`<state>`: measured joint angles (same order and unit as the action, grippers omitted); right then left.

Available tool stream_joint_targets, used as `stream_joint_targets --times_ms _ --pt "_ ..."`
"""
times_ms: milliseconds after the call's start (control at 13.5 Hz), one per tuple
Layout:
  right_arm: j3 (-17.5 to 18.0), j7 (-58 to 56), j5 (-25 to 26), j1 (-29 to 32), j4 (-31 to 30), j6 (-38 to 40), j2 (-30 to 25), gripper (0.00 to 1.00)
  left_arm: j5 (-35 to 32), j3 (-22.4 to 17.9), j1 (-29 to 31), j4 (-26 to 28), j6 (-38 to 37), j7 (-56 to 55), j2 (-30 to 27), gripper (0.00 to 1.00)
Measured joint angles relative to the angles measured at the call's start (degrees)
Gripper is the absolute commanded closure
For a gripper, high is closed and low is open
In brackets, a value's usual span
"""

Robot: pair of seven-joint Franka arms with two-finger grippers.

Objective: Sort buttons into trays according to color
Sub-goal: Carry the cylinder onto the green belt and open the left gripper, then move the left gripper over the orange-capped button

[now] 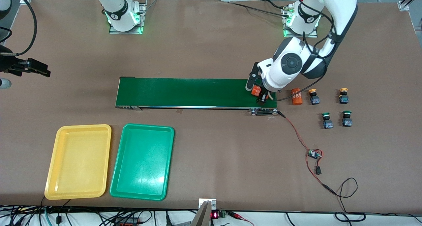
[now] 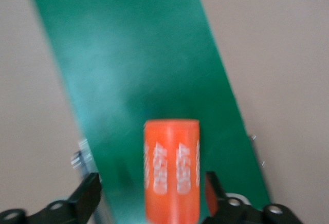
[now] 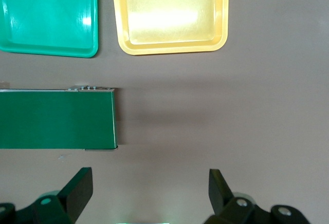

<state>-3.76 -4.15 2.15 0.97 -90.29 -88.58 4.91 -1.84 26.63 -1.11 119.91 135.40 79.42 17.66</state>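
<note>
yellow buttons: two small switches with black blocky bodies and round yellow-orange caps, one (image 1: 314,97) nearer the belt's end, the other (image 1: 343,96) beside it toward the left arm's end of the worktop; both on the bare worktop, apart from each other.
green buttons: two of the same kind with green caps, one (image 1: 327,120) and its neighbour (image 1: 346,118), nearer the front camera than the yellow pair.
yellow tray (image 1: 54,173): shallow, rectangular, rounded corners, flat on the worktop toward the right arm's end, nothing in it.
green tray (image 1: 166,173): same shape, just beside the yellow one, nothing in it.
</note>
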Motion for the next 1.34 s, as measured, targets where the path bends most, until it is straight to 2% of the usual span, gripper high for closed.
stream_joint_targets --times_ms 148,223,371,520,1039,1336 --pt "-0.04 0.00 0.00 0.05 0.07 0.04 -0.01 0.00 0.00 -1.22 3.68 -0.11 0.08 -0.15 -3.29 0.00" --pt "-0.04 0.00 0.00 0.11 0.08 0.10 -0.01 0.00 0.00 -1.57 7.57 -0.08 0.06 -0.12 -4.14 0.00" --pt "-0.05 0.00 0.00 0.16 0.21 0.17 -0.02 0.00 0.00 -2.03 14.86 0.31 -0.11 0.21 -4.12 0.00" --pt "0.00 0.00 -0.02 0.15 0.29 0.20 -0.02 0.00 0.02 -2.18 17.74 1.01 -1.12 -1.98 -3.35 0.00" --pt "-0.01 0.00 -0.02 0.34 0.28 0.59 0.05 0.00 0.01 -2.48 26.72 1.86 -2.72 -31.98 -1.33 0.00" --pt "-0.01 -0.01 -0.03 0.34 0.27 1.61 0.06 0.00 0.00 -2.50 29.47 6.30 -3.49 -53.43 -0.61 0.00"
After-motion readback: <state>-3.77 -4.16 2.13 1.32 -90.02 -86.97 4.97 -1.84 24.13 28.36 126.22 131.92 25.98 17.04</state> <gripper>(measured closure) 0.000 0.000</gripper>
